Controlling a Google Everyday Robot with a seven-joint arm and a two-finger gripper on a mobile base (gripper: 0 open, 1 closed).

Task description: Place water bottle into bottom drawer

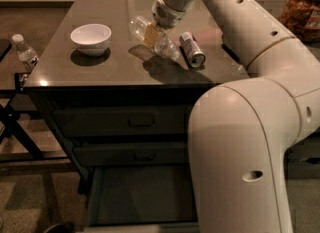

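Observation:
The water bottle [166,48] is clear and ribbed. It hangs tilted just above the grey table top [110,69], with its shadow under it. My gripper [151,34] comes down from the upper right and is shut on the bottle's middle. The bottom drawer [142,197] stands pulled open below the table front, its flat dark inside bare. My white arm covers its right part.
A white bowl [91,38] sits left of the bottle. A soda can [192,50] lies on its side just right of it. Another white-capped bottle [25,52] stands off the table's left edge. A jar of snacks [302,7] is at the far right. Two shut drawers [140,122] lie above the open one.

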